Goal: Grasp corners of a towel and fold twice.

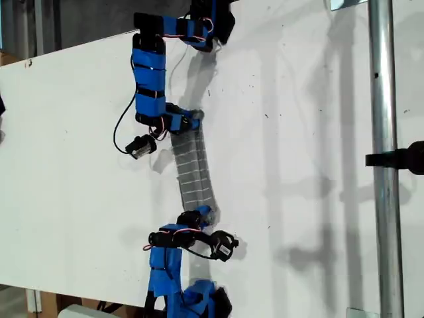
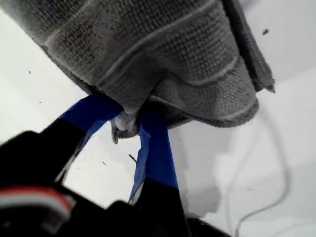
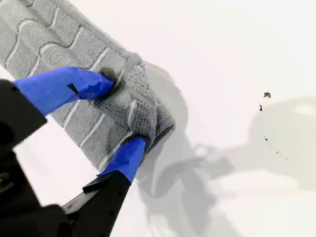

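The grey striped towel [image 1: 192, 169] is bunched into a narrow strip on the white table [image 1: 311, 199], stretched between the two blue arms. My first gripper [image 1: 192, 121] [image 2: 129, 111] is shut on the towel [image 2: 163, 49] at the end toward the exterior view's top, and the cloth drapes over its fingers. At the end nearer the exterior view's bottom, my second gripper [image 1: 201, 215] [image 3: 126, 113] is shut on a folded, thick end of the towel [image 3: 59, 44]. The corners are hidden inside the folds at both jaws.
A metal pole [image 1: 383, 165] with a black clamp [image 1: 404, 158] stands at the exterior view's right. A black cable [image 1: 119, 132] loops beside the first arm, and a thin white cable [image 2: 261, 197] lies on the table. The table edge [image 1: 66, 46] slants across the exterior view's upper left.
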Robot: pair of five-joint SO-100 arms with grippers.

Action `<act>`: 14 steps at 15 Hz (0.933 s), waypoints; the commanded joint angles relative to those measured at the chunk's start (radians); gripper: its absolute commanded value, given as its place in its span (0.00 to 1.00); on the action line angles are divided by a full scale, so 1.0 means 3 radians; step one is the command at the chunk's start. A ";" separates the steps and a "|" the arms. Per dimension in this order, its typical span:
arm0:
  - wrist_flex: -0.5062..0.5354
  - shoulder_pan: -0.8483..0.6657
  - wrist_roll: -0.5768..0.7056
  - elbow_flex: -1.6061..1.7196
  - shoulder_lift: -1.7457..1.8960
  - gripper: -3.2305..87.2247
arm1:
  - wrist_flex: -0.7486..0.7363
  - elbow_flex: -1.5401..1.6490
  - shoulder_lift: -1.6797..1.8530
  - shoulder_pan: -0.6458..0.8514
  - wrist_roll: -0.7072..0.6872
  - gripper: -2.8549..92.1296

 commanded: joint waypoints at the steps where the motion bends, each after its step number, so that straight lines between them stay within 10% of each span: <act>1: 0.0496 0.0000 0.0143 -0.0348 0.0399 0.34 | 0.0297 -0.0051 0.0731 0.0102 0.0020 0.38; 6: 0.0920 -0.0066 0.0153 -0.0245 0.1621 0.33 | 0.0675 0.0297 0.1933 0.0440 0.0097 0.36; 12: -0.0537 0.0481 0.0276 0.2644 0.5139 0.14 | -0.0128 0.1928 0.3134 0.0619 0.0598 0.47; 14: -0.0215 0.0476 0.0210 0.3257 0.6381 0.13 | -0.0706 0.2296 0.3078 0.0532 0.0782 0.49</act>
